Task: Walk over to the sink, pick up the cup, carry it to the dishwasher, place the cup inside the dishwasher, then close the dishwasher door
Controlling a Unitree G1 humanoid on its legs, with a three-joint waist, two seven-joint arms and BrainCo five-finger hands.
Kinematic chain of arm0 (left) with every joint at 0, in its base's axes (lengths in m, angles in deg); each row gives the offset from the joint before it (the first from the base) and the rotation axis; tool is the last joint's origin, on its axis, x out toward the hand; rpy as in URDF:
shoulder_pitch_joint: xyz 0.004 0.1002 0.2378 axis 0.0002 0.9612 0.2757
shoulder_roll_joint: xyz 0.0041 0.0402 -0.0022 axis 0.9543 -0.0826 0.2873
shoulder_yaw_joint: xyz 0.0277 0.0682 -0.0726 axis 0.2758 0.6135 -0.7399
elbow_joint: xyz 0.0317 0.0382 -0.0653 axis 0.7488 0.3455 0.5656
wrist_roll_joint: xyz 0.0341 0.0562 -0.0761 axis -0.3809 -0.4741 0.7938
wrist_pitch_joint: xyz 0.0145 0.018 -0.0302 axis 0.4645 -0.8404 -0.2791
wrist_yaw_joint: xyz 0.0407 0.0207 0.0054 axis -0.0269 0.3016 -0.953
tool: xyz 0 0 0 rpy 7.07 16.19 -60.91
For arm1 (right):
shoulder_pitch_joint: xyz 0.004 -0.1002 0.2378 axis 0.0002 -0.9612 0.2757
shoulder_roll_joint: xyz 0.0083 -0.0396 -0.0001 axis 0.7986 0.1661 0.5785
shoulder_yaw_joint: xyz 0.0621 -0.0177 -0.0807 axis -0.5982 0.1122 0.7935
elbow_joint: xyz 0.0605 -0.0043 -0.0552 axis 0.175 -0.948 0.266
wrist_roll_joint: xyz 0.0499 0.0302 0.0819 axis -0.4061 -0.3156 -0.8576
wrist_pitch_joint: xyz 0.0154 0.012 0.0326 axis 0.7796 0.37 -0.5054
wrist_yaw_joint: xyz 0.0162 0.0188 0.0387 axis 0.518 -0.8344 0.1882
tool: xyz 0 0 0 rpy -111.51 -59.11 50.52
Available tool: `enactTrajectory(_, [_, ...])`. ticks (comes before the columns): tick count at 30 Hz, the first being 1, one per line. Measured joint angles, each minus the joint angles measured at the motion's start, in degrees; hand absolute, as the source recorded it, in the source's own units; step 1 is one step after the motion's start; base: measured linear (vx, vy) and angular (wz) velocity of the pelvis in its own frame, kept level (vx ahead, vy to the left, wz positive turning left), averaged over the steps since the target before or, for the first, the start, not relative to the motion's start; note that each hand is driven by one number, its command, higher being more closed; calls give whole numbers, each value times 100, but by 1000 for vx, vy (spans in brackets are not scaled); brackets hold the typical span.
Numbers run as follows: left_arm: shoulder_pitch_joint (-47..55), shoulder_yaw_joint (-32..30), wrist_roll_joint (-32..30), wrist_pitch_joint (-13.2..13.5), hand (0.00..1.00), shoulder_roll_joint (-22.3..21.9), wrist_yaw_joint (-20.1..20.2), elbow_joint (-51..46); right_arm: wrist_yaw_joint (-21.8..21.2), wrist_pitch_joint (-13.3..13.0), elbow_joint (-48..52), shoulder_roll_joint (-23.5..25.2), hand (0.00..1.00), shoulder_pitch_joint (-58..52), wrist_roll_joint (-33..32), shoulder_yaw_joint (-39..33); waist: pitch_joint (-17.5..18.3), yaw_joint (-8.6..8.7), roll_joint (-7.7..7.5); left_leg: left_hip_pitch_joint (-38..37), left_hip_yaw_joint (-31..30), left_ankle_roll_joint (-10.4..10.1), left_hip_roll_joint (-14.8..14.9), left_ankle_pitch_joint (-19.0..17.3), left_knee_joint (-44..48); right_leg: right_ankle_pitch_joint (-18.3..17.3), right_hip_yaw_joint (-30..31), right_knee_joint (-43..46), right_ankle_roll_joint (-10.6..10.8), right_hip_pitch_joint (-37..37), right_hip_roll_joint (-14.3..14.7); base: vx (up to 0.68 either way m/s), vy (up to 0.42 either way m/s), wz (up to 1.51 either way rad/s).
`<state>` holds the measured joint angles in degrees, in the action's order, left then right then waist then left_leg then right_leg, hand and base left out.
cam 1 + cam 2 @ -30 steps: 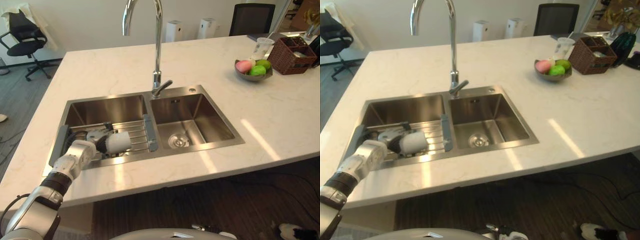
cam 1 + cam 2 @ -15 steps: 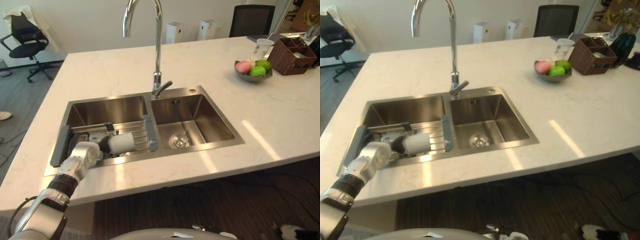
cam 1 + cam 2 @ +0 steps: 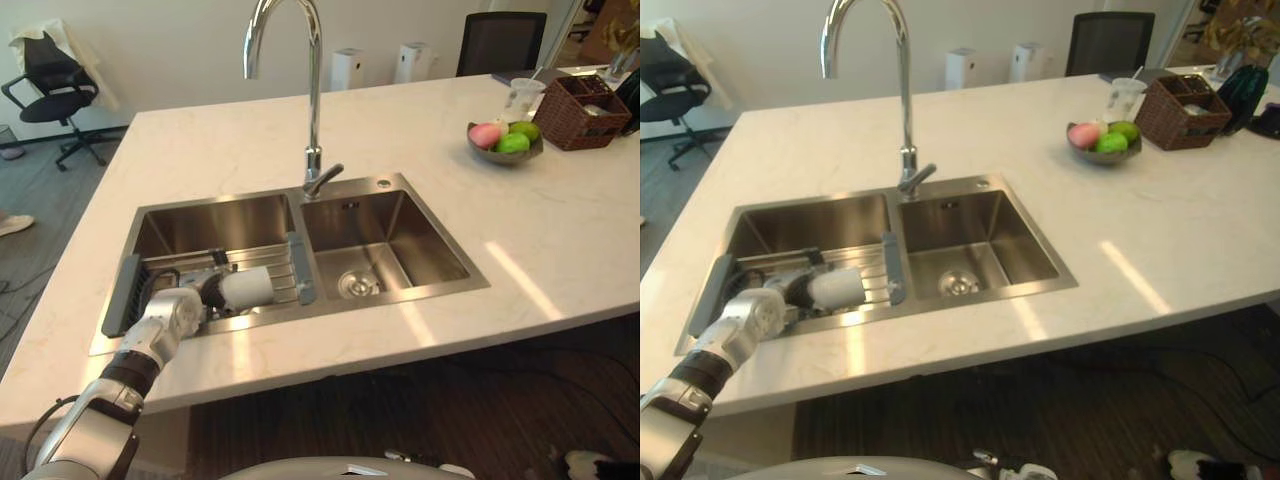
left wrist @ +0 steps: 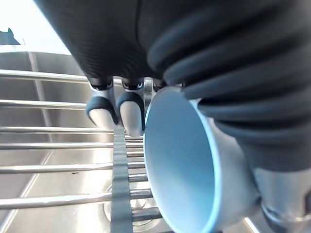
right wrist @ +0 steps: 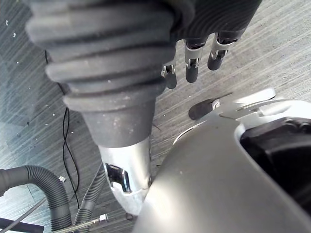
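While the left hand (image 3: 180, 305) reaches into the left basin of the sink (image 3: 400, 292), it holds the cup (image 3: 245, 288) lying on its side.

Its fingers (image 4: 130, 110) are curled along one side of the cup and the thumb presses the other side, so the grip is closed around it; the cup is white outside and pale blue inside, and its mouth is turned toward the wrist. The cup is over the metal bars of the rack (image 3: 292, 258) that spans the near part of this basin, but I cannot tell if it touches them. The tall faucet (image 3: 314, 100) stands at the far edge, between the two basins. On the far right of the countertop (image 3: 560, 240) there is a bowl of fruit (image 3: 505, 140), with a brown basket (image 3: 590, 100) just beside it. The right hand (image 5: 191, 70) hangs over the floor with relaxed, straight fingers and holds nothing.
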<state>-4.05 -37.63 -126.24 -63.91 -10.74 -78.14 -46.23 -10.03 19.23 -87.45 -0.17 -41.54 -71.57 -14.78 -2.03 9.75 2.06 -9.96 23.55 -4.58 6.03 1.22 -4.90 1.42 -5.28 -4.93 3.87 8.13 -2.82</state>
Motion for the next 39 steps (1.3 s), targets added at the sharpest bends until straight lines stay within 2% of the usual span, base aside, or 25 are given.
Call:
enactTrajectory(11, [313,-116,1522,627,100,-8,-841,-134,-59,-4,-4,22,0,10,-25,-1,2,-48,-26,5,-21,4,-7,0,0,-2,-27,31,3,5,-10,0,0,0])
enactTrajectory(14, [396,-446,2060,645,100,-58,-997,-233,-59,-20,-4,43,0,8,-47,-3,-18,-59,-59,5,-27,7,-7,3,0,-2,-32,33,4,8,-11,0,0,0])
enactTrajectory(19, [443,-1148,3491,743,100,-129,-1411,-1053,-58,-55,-11,95,0,-53,-51,-47,-23,-175,-155,8,-112,10,-20,7,-1,-15,-114,35,15,58,-24,0,0,7])
enactTrajectory(21, [451,-1400,3789,807,100,-230,-1546,-1320,-53,-92,-12,96,0,-86,-68,-61,-23,-189,-155,7,-170,17,-38,11,-1,-31,-170,35,23,95,-42,-7,-7,16])
enactTrajectory(23, [571,-1778,4191,915,100,-380,-1789,-1867,-33,-155,-22,107,0,-112,-119,-108,-24,-240,-154,1,-184,18,-47,12,-3,-35,-183,35,24,115,-52,-18,-11,7])
enactTrajectory(26, [984,-2176,4589,1217,100,-720,-2245,-2839,202,-210,-18,183,0,-218,-673,-293,-24,-347,-157,-12,-201,19,-57,12,-6,-42,-203,35,22,136,-70,-6,-3,2])
enactTrajectory(30, [1553,-2299,4750,1587,100,-1228,-2659,-3509,385,-296,0,276,0,-378,-1184,-463,-15,-376,-188,-21,-314,33,-69,21,-7,-70,-328,34,25,208,-89,-24,-17,15])
enactTrajectory(31, [1725,-2301,4747,1738,100,-1368,-2788,-3635,471,-356,26,294,0,-435,-1226,-483,-9,-446,-196,-21,-313,36,-65,23,-7,-71,-328,33,23,208,-92,-27,-18,4])
enactTrajectory(35, [2165,-2316,4746,2067,100,-1755,-3178,-4110,624,-536,157,366,0,-603,-1026,-522,19,-605,-251,30,-354,47,-47,37,-7,-71,-334,34,22,189,-109,-15,-13,4])
enactTrajectory(38, [2313,-2308,4736,2218,100,-1914,-3394,-4389,683,-530,202,399,0,-668,-923,-522,60,-636,-293,123,-459,66,-57,67,-6,-69,-388,35,25,156,-119,-7,-13,15])
enactTrajectory(39, [2551,-2278,4295,2448,100,-2011,-3776,-4397,702,-275,204,422,0,-639,-1118,-439,137,-784,-407,142,-645,88,-102,102,-9,-99,-654,9,33,230,-131,0,0,6])
